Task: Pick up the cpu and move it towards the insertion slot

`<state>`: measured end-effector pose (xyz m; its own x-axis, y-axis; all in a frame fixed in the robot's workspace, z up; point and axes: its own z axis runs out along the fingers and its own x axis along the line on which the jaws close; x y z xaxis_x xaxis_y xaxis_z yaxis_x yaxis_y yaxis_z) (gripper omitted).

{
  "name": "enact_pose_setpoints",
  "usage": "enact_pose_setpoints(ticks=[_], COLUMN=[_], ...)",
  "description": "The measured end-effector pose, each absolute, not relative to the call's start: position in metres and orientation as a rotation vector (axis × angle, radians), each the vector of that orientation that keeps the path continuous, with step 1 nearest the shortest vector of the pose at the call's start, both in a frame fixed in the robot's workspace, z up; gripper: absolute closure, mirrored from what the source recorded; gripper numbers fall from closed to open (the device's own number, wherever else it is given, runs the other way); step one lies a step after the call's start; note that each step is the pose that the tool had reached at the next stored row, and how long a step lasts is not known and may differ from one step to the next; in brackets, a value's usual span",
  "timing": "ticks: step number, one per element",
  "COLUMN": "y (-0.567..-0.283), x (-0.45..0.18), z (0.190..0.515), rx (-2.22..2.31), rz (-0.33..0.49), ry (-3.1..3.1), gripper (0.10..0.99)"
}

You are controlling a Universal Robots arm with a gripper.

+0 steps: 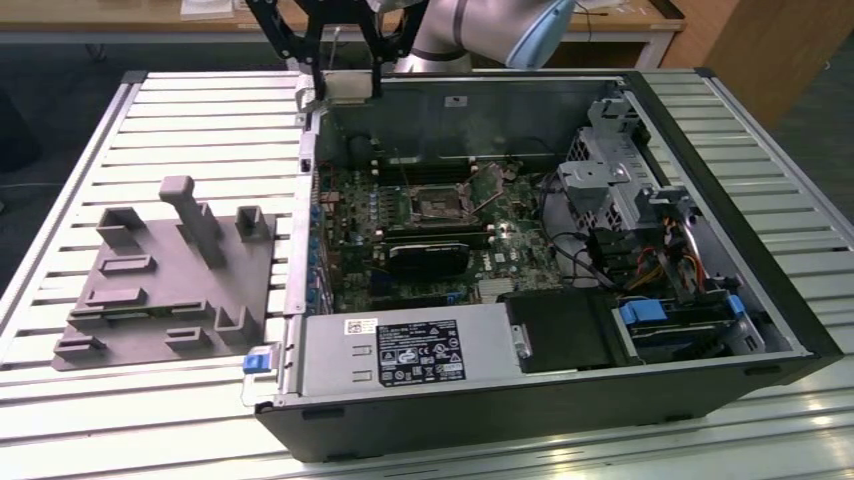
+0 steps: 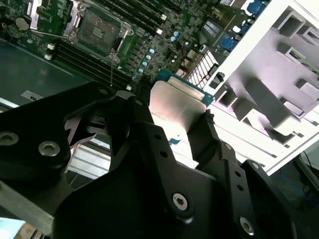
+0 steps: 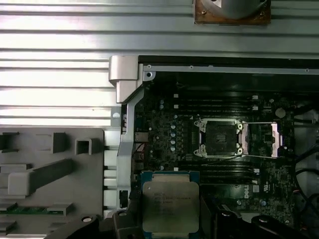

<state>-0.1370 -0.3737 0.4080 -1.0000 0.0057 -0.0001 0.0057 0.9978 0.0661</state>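
Note:
The cpu (image 1: pixel 350 86), a small flat square chip with a silvery face, hangs between the black fingers of my gripper (image 1: pixel 347 90), which is shut on it. It is held above the far corner of the open computer case, at the exterior view's upper left of the case. The insertion slot (image 1: pixel 434 207), a square socket with a dark centre and a silver frame, lies on the motherboard some way off. Both wrist views show the cpu (image 3: pixel 170 206) (image 2: pixel 177 102) gripped at its edges, with the insertion slot (image 3: pixel 219 138) (image 2: pixel 97 31) apart from it.
A grey plastic fixture (image 1: pixel 160 280) with upright blocks lies on the slatted table (image 1: pixel 200 110) at the exterior view's left. Inside the case are a long black card (image 1: pixel 430 255), a power supply (image 1: pixel 400 350) and a metal drive cage (image 1: pixel 607 190) with cables.

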Motion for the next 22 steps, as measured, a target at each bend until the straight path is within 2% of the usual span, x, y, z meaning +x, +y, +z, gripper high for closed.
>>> enact_pose_setpoints(ticks=[22], y=[-0.357], x=[-0.096], z=[0.407], rx=[0.009], rz=[0.104], ry=[3.140], gripper=[0.541])
